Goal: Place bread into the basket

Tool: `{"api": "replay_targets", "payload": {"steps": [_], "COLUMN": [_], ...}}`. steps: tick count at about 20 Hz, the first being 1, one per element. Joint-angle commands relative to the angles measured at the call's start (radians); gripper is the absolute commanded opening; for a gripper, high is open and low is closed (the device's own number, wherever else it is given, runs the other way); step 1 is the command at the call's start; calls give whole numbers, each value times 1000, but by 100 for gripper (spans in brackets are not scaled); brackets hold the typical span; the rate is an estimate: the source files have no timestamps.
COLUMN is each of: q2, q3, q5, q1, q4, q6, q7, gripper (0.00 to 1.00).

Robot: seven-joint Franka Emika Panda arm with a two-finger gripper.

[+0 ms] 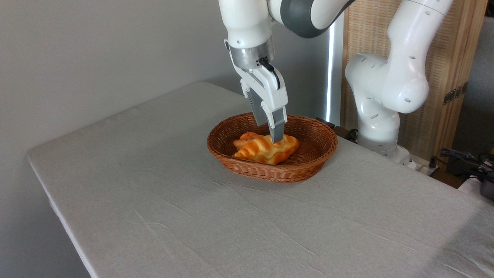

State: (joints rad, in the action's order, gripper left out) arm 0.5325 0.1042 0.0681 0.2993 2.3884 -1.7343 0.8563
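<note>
The basket (308, 162) at frame centre is reddish-brown woven wicker. The bread (266, 150) is pale cream with golden-orange ridges. The table (173, 200) is light grey.

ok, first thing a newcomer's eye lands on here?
The orange-ridged bread lying in the wicker basket mid-table, the only colour on the grey cloth. Next, the white arm's gripper reaching down into the basket, fingertips at the loaf's top; it is opening, not gripping.
</note>
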Motion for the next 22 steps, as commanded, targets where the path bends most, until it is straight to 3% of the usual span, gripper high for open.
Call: {"api": "replay_targets", "payload": {"steps": [1, 4, 7, 9, 12, 19, 20, 21, 22], "q2": [-5, -72, -282, -408, -540, -551, -551, -551, -551], "q3": [57, 91, 98, 141, 176, 183, 171, 134, 68], "q5": [6, 7, 13, 22, 32, 21, 22, 28, 24], "q1": [12, 3, 1, 1, 1, -3, -31, -90, -141], "q4": [-90, -226, -510, -677, -848, -874, -874, -874, -874], "q6": [-5, -1, 74, 82, 84, 171, 173, 174, 177], "q7": [4, 7, -11, -11, -17, -68, -66, -63, -63], "gripper": [100, 100, 100, 100, 100, 100, 100, 100, 100]}}
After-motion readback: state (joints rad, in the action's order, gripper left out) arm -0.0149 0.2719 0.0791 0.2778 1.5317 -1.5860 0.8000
